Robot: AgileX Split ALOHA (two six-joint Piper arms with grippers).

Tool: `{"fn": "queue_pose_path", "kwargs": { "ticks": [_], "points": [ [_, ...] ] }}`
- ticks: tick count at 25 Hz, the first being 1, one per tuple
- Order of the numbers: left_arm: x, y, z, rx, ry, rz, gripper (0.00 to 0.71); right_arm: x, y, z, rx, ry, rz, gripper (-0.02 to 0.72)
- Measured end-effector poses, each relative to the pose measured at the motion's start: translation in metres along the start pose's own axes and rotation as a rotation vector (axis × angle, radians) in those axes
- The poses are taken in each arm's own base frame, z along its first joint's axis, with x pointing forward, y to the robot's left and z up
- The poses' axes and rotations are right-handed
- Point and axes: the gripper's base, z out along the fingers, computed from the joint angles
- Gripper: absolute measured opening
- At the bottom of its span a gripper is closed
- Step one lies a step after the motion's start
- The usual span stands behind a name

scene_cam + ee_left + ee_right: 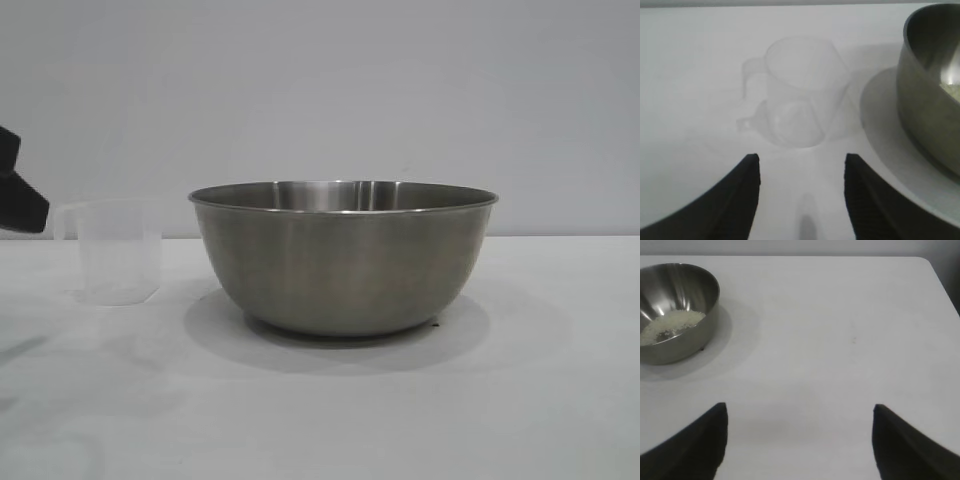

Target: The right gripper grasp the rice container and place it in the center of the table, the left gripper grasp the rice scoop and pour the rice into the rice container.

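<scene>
Left gripper point(802, 165) open, clear of upright rice scoop point(801, 90) — right gripper point(800, 412) parked apart.

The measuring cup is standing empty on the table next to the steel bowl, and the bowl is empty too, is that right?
Not quite. The bowl holds rice, as the right wrist view shows. The measuring cup does stand empty on the table beside it.
</scene>
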Motion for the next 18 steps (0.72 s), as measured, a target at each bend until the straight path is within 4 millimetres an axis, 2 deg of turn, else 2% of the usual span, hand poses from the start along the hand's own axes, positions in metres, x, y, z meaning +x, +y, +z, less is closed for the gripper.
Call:
{"fn": "queue_pose_path", "kwargs": {
  "ticks": [8,14,18],
  "points": [
    [-0.02,-0.005,-0.022,0.011,0.034,0.043,0.334,0.0,0.0,0.0,0.0,0.0,0.0,0.543],
    [-0.054,-0.009,-0.04,-0.012,0.061,0.153,0.334,0.0,0.0,0.0,0.0,0.0,0.0,0.543],
    [-0.077,-0.008,-0.06,-0.065,0.053,0.172,0.334,0.0,0.0,0.0,0.0,0.0,0.0,0.543]
  ]
}}
